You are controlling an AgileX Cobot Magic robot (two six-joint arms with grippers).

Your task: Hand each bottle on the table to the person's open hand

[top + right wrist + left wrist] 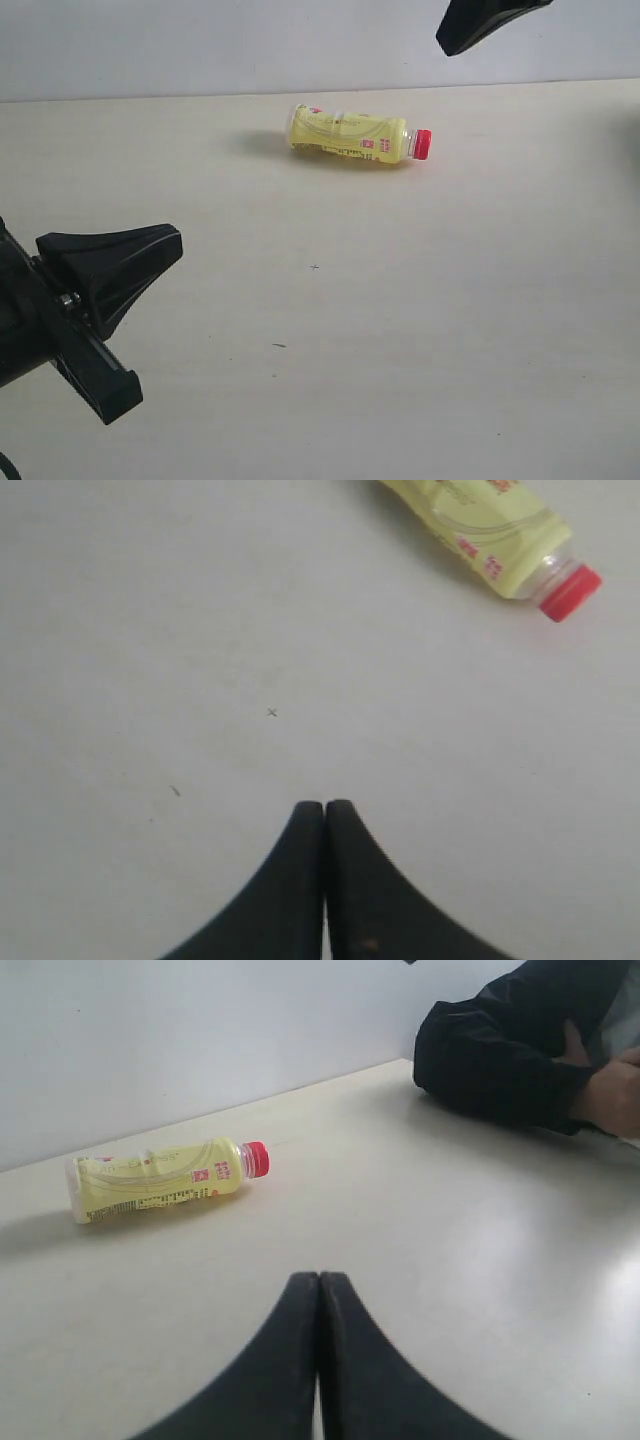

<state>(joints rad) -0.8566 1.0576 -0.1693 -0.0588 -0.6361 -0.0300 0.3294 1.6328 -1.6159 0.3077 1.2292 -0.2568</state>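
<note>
One bottle shows: the yellow bottle [350,134] with a red cap lies on its side at the far middle of the table [400,330]. The left wrist view has it [160,1177] well ahead of my left gripper [320,1278], which is shut and empty. From the right wrist view the yellow bottle [490,538] lies off to one side of my right gripper [324,806], also shut and empty. In the exterior view the left gripper [165,245] sits low at the left and the right gripper [450,40] hangs at the top edge. The other bottles are out of view. The person's hand [612,1095] rests half curled beside a black sleeve.
A black-sleeved arm [500,1050] lies on the table's far corner in the left wrist view. A pale wall [200,40] runs behind the table's back edge. Tiny dark specks [314,267] mark the tabletop.
</note>
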